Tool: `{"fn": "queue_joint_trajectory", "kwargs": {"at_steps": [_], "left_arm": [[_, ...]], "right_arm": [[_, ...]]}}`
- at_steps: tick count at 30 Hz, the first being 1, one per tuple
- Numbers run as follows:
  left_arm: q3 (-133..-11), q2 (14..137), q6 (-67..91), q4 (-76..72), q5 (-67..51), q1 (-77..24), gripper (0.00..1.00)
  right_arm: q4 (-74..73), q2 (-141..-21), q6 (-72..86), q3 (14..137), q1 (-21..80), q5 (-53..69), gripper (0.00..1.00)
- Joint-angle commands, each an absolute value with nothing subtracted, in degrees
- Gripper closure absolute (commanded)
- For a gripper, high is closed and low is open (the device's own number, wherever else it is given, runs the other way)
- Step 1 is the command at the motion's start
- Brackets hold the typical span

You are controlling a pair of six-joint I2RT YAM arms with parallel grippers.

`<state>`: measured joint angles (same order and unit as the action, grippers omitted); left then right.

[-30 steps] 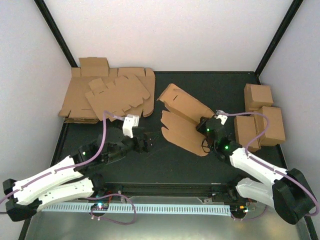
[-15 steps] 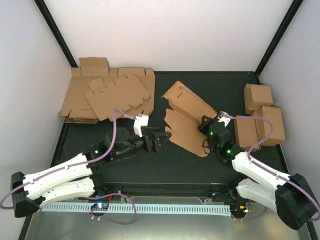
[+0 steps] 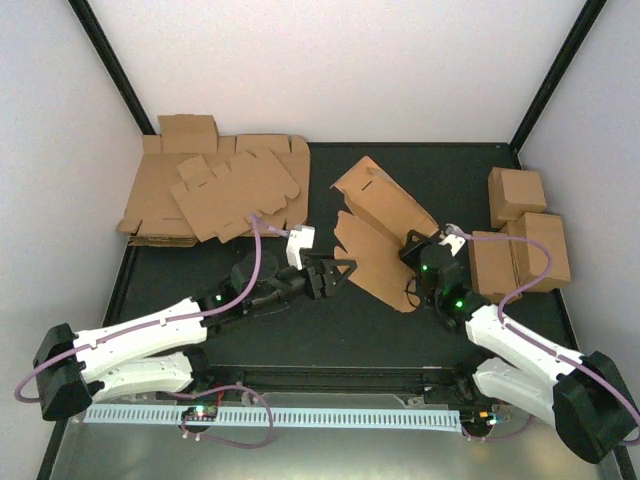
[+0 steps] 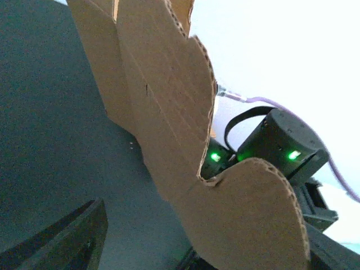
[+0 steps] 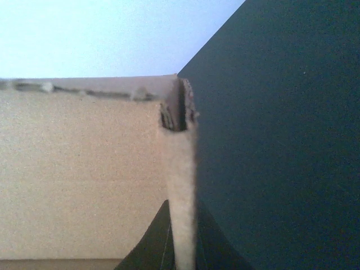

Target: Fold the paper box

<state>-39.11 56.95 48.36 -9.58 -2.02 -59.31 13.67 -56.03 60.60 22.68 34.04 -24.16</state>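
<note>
Now | step: steadying brown cardboard paper box (image 3: 385,225) | right gripper (image 3: 413,250) pinches its 4 o'clock edge | left gripper (image 3: 342,270) wide, 9 o'clock | next: maybe grab flap

The dark table (image 3: 300,330) carries a heap of flat cardboard blanks (image 3: 215,190) in its far left corner and a cluster of folded brown boxes (image 3: 520,235) along its right edge. Near the middle, the half-open paper box (image 3: 375,235) is held up above the surface by the right gripper.
</note>
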Motion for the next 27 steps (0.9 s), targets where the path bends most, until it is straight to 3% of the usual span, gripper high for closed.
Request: {"fn": "queue_joint_trajectory", "kwargs": {"at_steps": [1, 4, 15, 21, 25, 27], "left_arm": [[-41.9, 57.8, 50.3, -10.0, -1.2, -59.2, 0.33], [-41.7, 57.7, 51.8, -8.9, -0.8, -59.2, 0.46], [-40.0, 57.9, 55.9, -9.9, 2.6, -61.7, 0.47], [-39.2, 58.2, 56.6, -11.2, 4.2, -62.1, 0.72], [-39.4, 58.5, 56.2, -10.7, 5.5, -62.0, 0.96], [-40.0, 58.6, 55.5, -9.1, 6.7, -62.1, 0.98]], "right_arm": [[14.3, -55.7, 61.6, 22.2, 34.1, -28.0, 0.98], [14.3, -56.2, 61.6, 22.4, 34.1, -29.0, 0.98], [16.0, -61.7, 61.8, 23.7, 34.1, -31.9, 0.98], [16.8, -62.8, 61.6, 24.0, 34.2, -32.3, 0.98], [17.1, -63.4, 61.8, 24.0, 34.1, -32.1, 0.98], [17.5, -63.6, 62.0, 23.8, 34.2, -32.0, 0.96]]}}
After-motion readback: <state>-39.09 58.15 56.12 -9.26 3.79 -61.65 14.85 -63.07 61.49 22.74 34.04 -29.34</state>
